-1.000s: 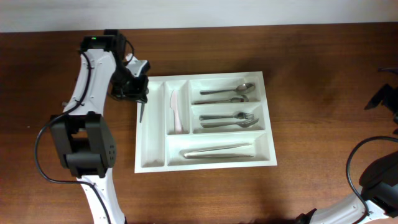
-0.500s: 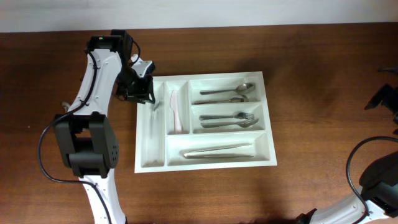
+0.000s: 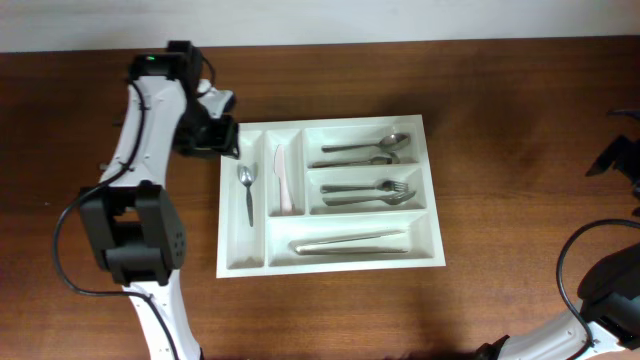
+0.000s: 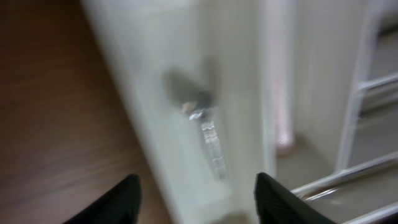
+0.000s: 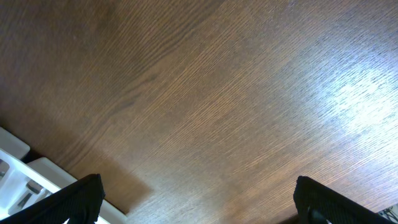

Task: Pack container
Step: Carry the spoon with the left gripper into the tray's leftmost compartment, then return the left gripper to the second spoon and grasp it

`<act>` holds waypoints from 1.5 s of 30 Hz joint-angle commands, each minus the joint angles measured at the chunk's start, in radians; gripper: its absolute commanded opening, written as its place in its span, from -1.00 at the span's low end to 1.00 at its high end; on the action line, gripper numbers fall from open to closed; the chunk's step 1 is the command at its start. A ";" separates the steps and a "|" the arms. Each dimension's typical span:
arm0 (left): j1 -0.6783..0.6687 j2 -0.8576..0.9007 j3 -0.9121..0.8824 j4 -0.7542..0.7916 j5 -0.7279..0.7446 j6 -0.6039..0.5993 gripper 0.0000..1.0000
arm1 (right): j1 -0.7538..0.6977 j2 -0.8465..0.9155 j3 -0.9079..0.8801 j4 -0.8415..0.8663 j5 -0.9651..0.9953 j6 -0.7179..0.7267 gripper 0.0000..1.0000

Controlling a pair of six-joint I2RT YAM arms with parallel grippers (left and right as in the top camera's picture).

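- Since half a second ago the left fingers (image 3: 216,135) have pulled back off the large white rectangular plastic cutlery tray (image 3: 330,267). The small metal spoon (image 3: 246,190) they carried now lies in its leftmost narrow compartment, bowl toward the far end.
- Nearest, the tray's front wide compartment holds long metal pieces (image 3: 350,243). The tray lies flat in the middle of the brown wooden table (image 3: 500,300).
- The next wide compartment back holds metal forks (image 3: 370,192), and the farthest holds larger metal spoons (image 3: 365,150).
- A white plastic knife (image 3: 284,180) lies in the second narrow compartment, next to the one with the small spoon.
- The right fingers (image 5: 81,199) are spread apart and empty above bare table, well to the tray's right.
- Farthest, the left fingers stand just beside the tray's far left corner, apart and holding nothing. Their wrist view is blurred.
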 commanded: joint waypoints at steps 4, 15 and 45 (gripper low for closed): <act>0.151 -0.002 0.063 -0.088 -0.322 0.000 0.54 | 0.005 0.005 -0.003 0.002 -0.006 -0.008 0.98; 0.362 -0.001 0.060 0.002 -0.257 0.167 0.90 | 0.005 0.005 -0.003 0.002 -0.006 -0.008 0.98; 0.463 0.000 -0.159 0.245 -0.232 0.166 0.90 | 0.005 0.005 -0.003 0.002 -0.006 -0.008 0.98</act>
